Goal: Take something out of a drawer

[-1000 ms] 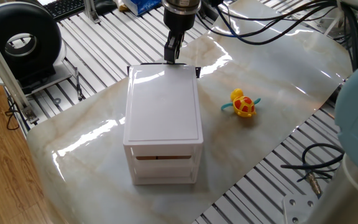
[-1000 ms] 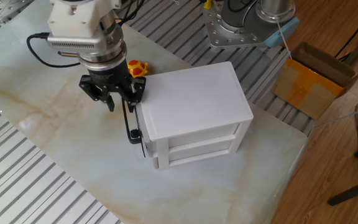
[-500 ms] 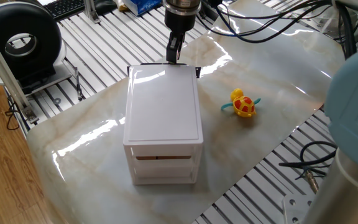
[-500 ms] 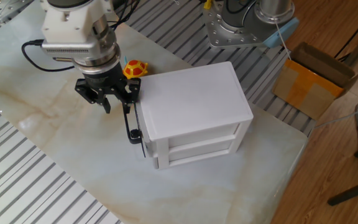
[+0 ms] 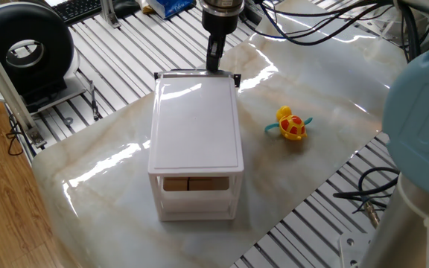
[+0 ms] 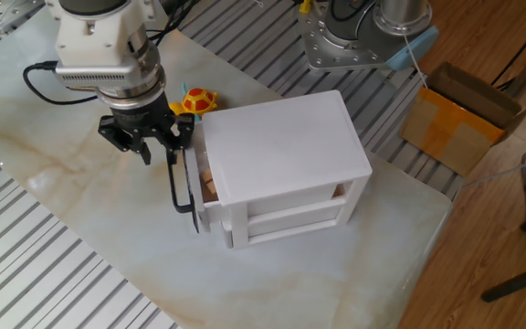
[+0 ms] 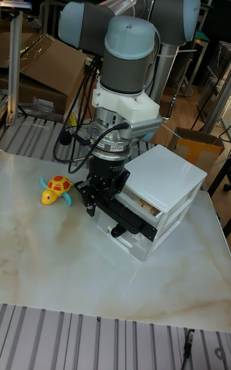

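Observation:
The white two-drawer cabinet [image 5: 196, 123] [image 6: 281, 146] [image 7: 167, 180] stands mid-table. Its top drawer [image 6: 184, 187] [image 7: 131, 221] [image 5: 196, 74] is pulled part-way out, its front white with a black handle. Small pale tan wooden cubes [image 6: 208, 185] [image 7: 142, 202] show in the opened gap. Tan shapes [image 5: 192, 184] also show at the top slot's far end. My gripper [image 6: 160, 155] [image 5: 214, 65] [image 7: 106, 206] points down over the drawer's front, fingers apart, one at its handle. The exact contact is hidden by the fingers.
A yellow-and-red toy with teal limbs [image 5: 292, 124] [image 6: 199, 100] [image 7: 54, 190] lies on the marble top beside the cabinet. Cables [image 5: 326, 30] trail behind the arm. A cardboard box [image 6: 464, 119] sits off the table. Metal slats [image 5: 125, 59] border the marble.
My gripper has moved away from the cabinet with the top drawer's front, sliding the drawer part-way out. The tan cubes inside have come into sight.

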